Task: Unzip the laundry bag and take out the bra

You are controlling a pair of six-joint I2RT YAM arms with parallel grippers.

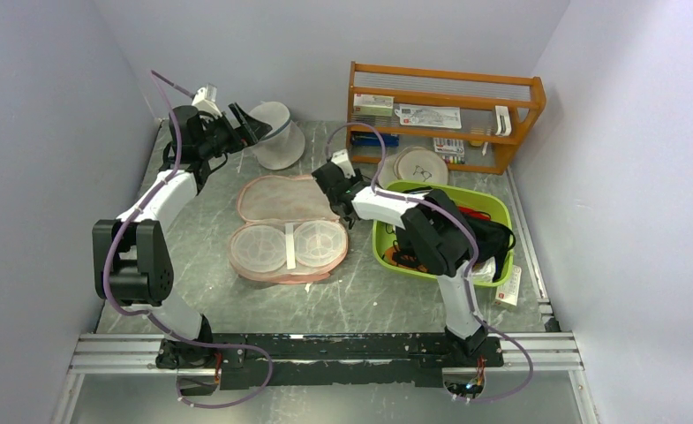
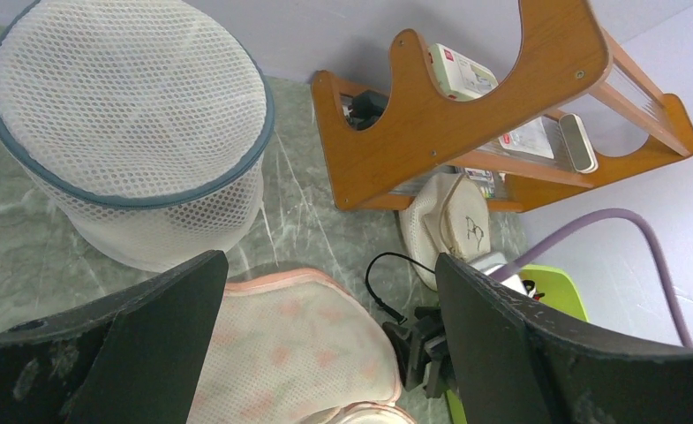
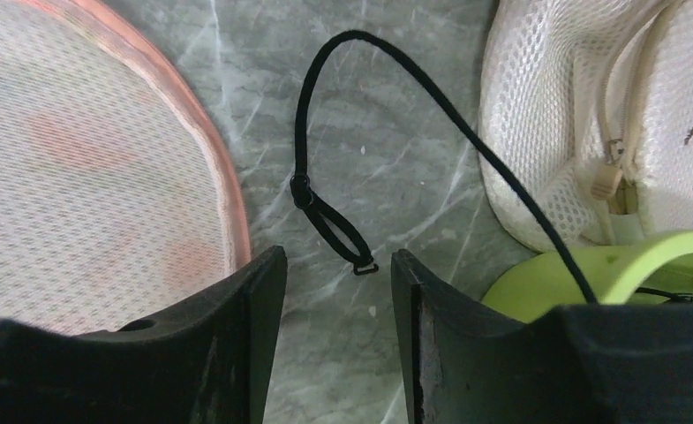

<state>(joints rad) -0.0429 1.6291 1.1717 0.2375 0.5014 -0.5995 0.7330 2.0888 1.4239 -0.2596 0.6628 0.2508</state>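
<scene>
Left gripper hangs wide open, empty, far left. The laundry bag lies unzipped mid-table. Right gripper, half-open, straddles the strap end, gripping nothing; pinching it could drag the bra out of the green bin. The right wrist view shows that strap end; the top view hides it but shows the bra.

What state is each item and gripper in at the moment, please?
laundry bag: unzipped, spread flat, cups empty.
bra strap: loose on table, trailing from green bin.
white mesh bag: upright.
left gripper: open, empty.
right gripper: open above strap end.
</scene>
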